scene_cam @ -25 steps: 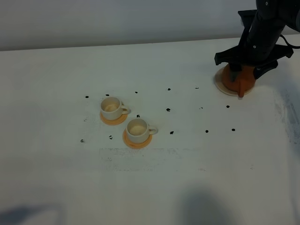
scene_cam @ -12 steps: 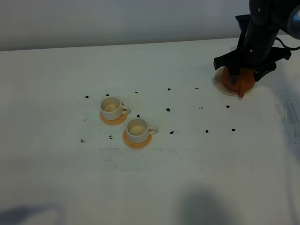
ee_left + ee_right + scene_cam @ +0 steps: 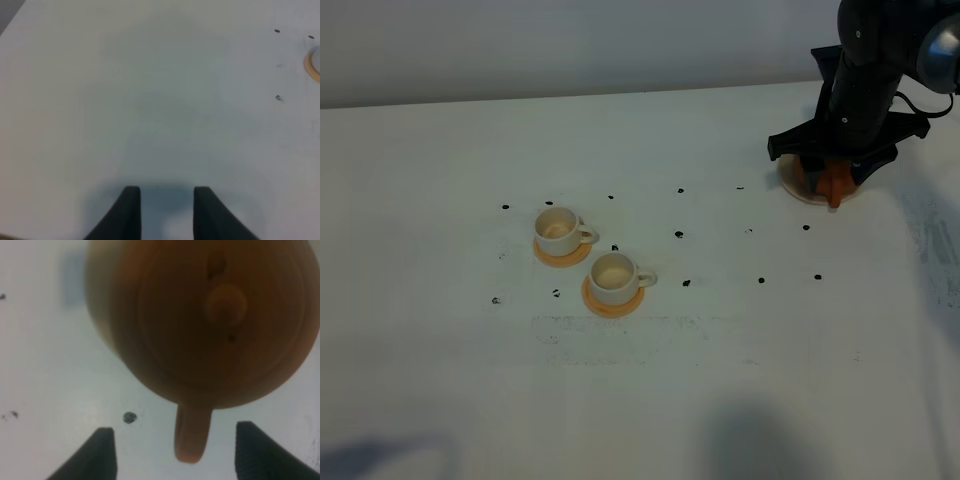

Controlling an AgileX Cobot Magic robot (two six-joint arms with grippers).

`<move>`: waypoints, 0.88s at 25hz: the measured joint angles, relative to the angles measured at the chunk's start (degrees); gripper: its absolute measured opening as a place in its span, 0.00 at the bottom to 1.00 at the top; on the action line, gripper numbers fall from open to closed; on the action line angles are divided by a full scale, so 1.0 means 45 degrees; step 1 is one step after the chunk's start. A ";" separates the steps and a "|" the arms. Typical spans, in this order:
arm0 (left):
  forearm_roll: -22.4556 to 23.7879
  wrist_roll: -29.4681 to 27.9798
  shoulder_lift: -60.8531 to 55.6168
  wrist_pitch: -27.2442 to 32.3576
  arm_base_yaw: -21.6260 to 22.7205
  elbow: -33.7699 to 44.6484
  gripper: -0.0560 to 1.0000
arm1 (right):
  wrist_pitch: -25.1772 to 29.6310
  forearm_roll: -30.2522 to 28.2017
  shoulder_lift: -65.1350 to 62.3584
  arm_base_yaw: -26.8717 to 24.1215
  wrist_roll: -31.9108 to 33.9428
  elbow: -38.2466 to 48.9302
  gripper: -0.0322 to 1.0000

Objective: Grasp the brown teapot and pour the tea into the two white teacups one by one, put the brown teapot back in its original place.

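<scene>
Brown teapot (image 3: pixel 832 178): stands upright with its lid on, on the beige disc (image 3: pixel 794 187) at the far right of the table (image 3: pixel 650 390), directly under the right arm.
Right gripper (image 3: pixel 175 429): the jaws are apart, one finger on each side of the straight handle (image 3: pixel 192 440). Neither finger appears to touch it, and nothing is clamped.
Left gripper (image 3: pixel 166 194): the jaws are apart over bare table, with nothing between them.
Teacups: the farther teacup (image 3: pixel 557 228) and the nearer teacup (image 3: pixel 612 276) stand side by side on the orange coasters (image 3: pixel 563 259), well apart from the teapot. Their insides look pale cream, with no dark tea visible.
Done so far: by the look of it, only the approach; the right gripper is lined up on the handle.
Left to do: nearly everything, namely closing on the handle, lifting, carrying the pot to the cups, both pours, and setting it back on the disc.
High view alone shows: the cups, the disc and the stretch of table the pot must cross. The arm hides most of the pot, and the jaws cannot be read there.
Right wrist view alone shows: the lid knob (image 3: pixel 226 302) and the handle sitting between the fingers, though blurred at close range. No cups appear.
Left wrist view alone shows: the left gripper, which is absent from the high view, and a sliver of pale orange rim at one edge, too little to identify.
</scene>
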 joint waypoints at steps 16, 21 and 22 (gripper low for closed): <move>0.0000 -0.0011 0.0000 0.0000 0.0000 0.0000 0.29 | -0.0040 0.0000 0.0045 0.0000 0.0000 0.0000 0.51; 0.0000 -0.0011 0.0000 0.0000 0.0000 0.0000 0.29 | -0.0050 0.0000 0.0092 0.0000 0.0000 0.0000 0.50; 0.0000 -0.0011 0.0000 0.0000 0.0000 0.0000 0.29 | -0.0050 0.0009 0.0135 0.0000 0.0000 0.0000 0.50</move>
